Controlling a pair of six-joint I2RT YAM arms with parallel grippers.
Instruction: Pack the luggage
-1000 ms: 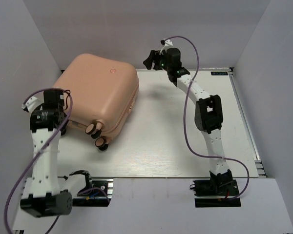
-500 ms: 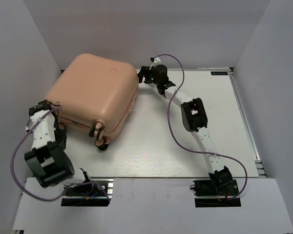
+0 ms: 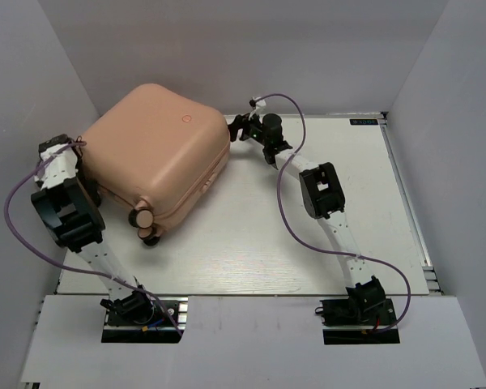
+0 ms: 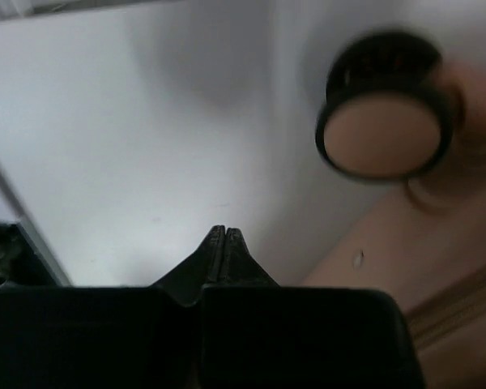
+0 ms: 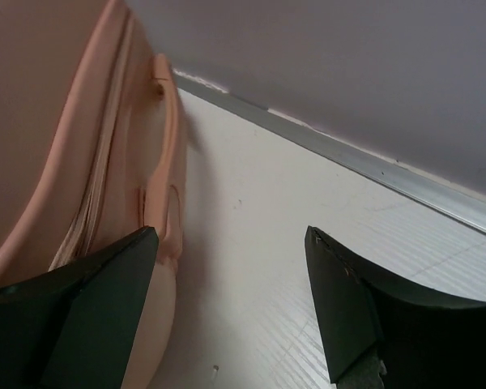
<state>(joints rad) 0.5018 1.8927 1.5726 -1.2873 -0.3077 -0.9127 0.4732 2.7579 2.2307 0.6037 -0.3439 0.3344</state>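
At ten o'clock on the counter lies the closed luggage; rigid, smooth, bulky shell, probably slippery; left fingers clenched empty; right fingers released beside the side handle, the likeliest hold.

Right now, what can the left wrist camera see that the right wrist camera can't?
Only the left wrist view shows a round black-rimmed wheel with a pink cap and the left gripper, shut. Only the right wrist view shows a moulded pink handle, a silver metal rail, and the right gripper, open. Both show the pale pink hard-shell suitcase and the white table.
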